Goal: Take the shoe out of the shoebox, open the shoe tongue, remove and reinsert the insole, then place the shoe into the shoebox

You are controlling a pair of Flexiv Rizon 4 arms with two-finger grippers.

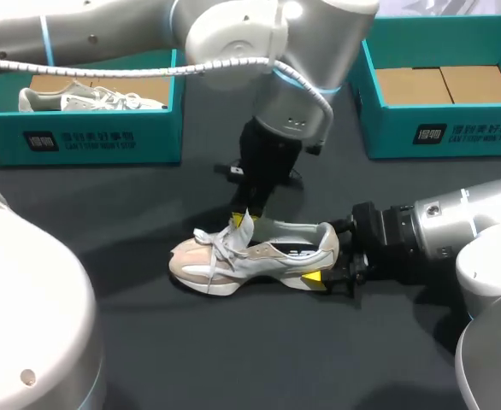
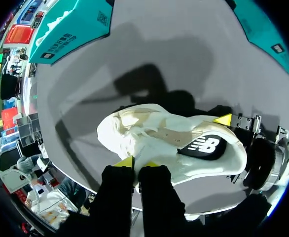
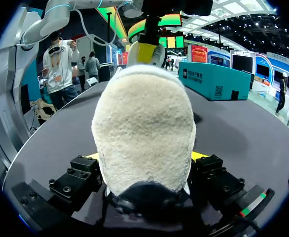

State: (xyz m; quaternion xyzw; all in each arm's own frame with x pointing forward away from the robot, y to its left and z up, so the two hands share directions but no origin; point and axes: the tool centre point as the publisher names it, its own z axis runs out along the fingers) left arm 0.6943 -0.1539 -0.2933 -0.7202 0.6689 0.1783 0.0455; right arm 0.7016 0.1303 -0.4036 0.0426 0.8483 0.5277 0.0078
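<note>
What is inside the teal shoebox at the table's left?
The left shoebox holds a white shoe lying on brown cardboard. Its near wall hides the floor's front strip.

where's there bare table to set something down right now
Free: the table strip in front of the shoe, the patch between the left box and the shoe, and the patch in front of the right box, whose floor is bare too. Crowded: the middle, where the left tool and right tool both grip the shoe.
</note>
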